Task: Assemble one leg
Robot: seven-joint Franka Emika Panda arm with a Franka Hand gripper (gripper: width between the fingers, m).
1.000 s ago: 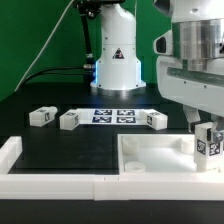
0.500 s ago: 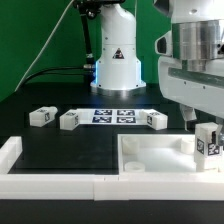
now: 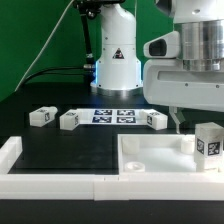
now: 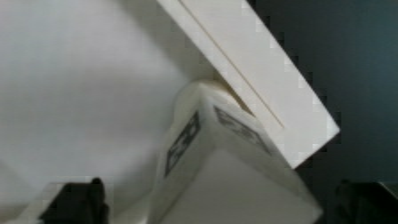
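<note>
The claw (image 4: 231,205) is holding still above the small white stubby plastic leg (image 3: 209,142), fingers spread open, with the leg standing at the big white square tray's (image 3: 150,165) corner.

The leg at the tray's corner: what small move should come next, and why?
Probably lower the open pincer around the leg and grip it: it stands free at the corner of the tray, with the pincer above it.

White glossy arm base (image 3: 117,68) (black triangle marking), silver-grey cylindrical wrist (image 3: 195,45).
</note>
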